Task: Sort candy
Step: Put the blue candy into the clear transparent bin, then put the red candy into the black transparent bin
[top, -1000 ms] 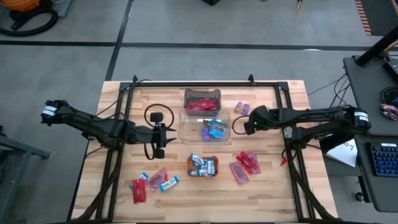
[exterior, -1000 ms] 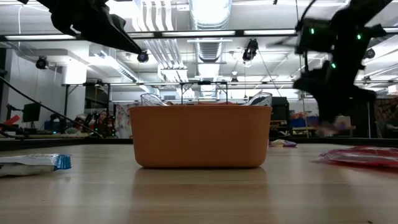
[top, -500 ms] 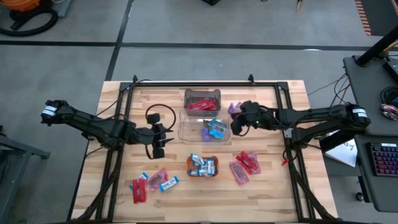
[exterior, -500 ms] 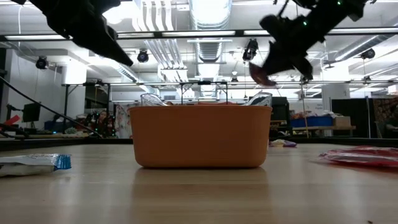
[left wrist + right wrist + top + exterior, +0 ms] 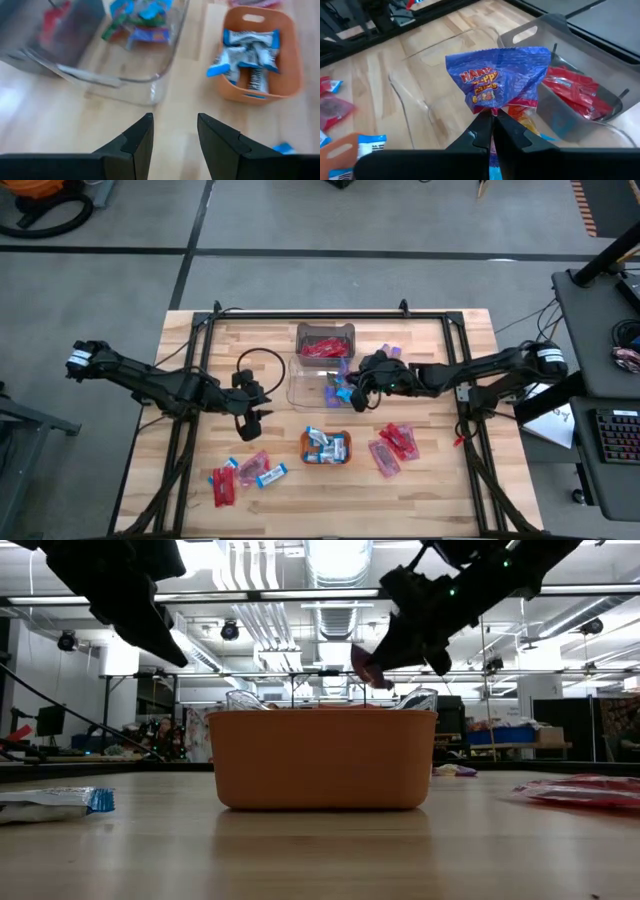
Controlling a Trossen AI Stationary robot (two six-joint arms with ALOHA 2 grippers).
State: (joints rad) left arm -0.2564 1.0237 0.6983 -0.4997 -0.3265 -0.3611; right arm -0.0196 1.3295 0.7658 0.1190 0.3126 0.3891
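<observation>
**Blue sweet carried over the clear bin**

The right gripper [image 5: 492, 125] was pinched on a blue crinkly candy [image 5: 497, 80], hovering above the clear bin [image 5: 300, 392] at frame centre. A good drop would wait until squarely over it, clear of the rim. The left gripper [image 5: 174, 135], centre-left, stood partly parted, empty.
</observation>
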